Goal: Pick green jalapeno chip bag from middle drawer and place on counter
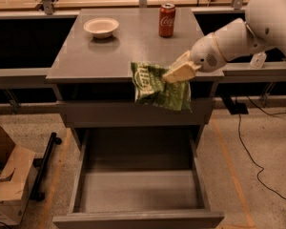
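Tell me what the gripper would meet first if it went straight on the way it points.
The gripper, shut on the green jalapeno chip bag, points left and slightly down, along the front edge of the counter. It would probably brush that edge first, though depth is unclear.

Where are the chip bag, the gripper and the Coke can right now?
green jalapeno chip bag (158,93): camera view, middle of its printed face.
gripper (170,75): camera view, between its fingertips, clamping the bag's upper right edge.
Coca-Cola can (167,20): camera view, middle of its red side.

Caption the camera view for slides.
The gripper holds the green jalapeno chip bag at the counter edge above the open middle drawer.
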`<state>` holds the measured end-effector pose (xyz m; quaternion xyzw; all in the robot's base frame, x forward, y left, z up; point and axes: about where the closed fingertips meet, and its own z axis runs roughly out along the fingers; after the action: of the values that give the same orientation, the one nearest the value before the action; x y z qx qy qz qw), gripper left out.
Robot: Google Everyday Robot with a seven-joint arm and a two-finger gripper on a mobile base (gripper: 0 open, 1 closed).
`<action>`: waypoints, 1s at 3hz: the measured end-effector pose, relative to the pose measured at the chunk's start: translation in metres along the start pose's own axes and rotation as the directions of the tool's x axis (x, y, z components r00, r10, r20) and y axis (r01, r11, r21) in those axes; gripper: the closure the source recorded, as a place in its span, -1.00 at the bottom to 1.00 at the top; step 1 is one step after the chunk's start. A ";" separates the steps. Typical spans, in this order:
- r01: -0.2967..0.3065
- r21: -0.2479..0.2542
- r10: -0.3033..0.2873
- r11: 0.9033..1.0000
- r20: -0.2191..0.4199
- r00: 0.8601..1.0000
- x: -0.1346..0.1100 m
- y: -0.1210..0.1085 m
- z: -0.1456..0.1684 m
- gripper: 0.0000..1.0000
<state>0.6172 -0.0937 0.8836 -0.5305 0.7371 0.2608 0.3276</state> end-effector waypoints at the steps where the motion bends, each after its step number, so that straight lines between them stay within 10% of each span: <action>1: 0.062 0.037 -0.062 0.997 -0.010 0.998 -0.032 -0.034 -0.008 1.00; 3: 0.182 0.183 -0.201 0.966 0.094 0.975 -0.093 -0.108 -0.014 0.69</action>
<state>0.7382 -0.0796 0.9596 -0.5533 0.6827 0.1921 0.4369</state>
